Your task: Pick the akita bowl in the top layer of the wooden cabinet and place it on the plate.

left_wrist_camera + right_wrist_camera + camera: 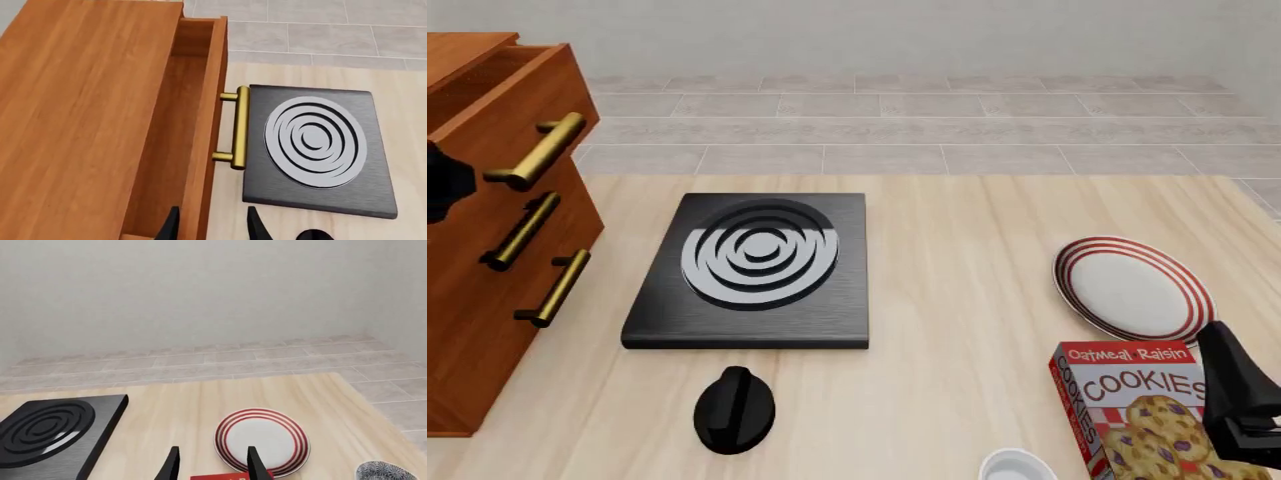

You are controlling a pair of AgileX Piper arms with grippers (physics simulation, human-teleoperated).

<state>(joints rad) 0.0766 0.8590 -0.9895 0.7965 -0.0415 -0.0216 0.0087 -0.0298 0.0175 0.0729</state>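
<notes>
— So what does the left wrist view give us?
— The wooden cabinet (80, 115) from above, its top layer (180, 145) pulled out, brass handle (239, 128) facing a black burner pad (320, 150) with silver rings. The drawer's visible inside is bare wood. The left claw (213, 227) hangs over the drawer's front edge, fingers parted and holding nothing.

— And the front view?
— Cabinet at far left of the counter (961, 300), top drawer jutting out. The burner pad lies centre-left, a black knob (735, 408) nearer. The plate (1132, 288) sits at right, a cookie box (1132, 410) just nearer, a white cup (1017, 467) at the near edge. The right arm's dark body shows at the near right corner, the left gripper at the far left edge.

— The right wrist view?
— The right claw (212, 465) is open and empty above the plate's near side. The akita bowl (387, 472) rests on the counter, right of the plate, apart from it.
</notes>
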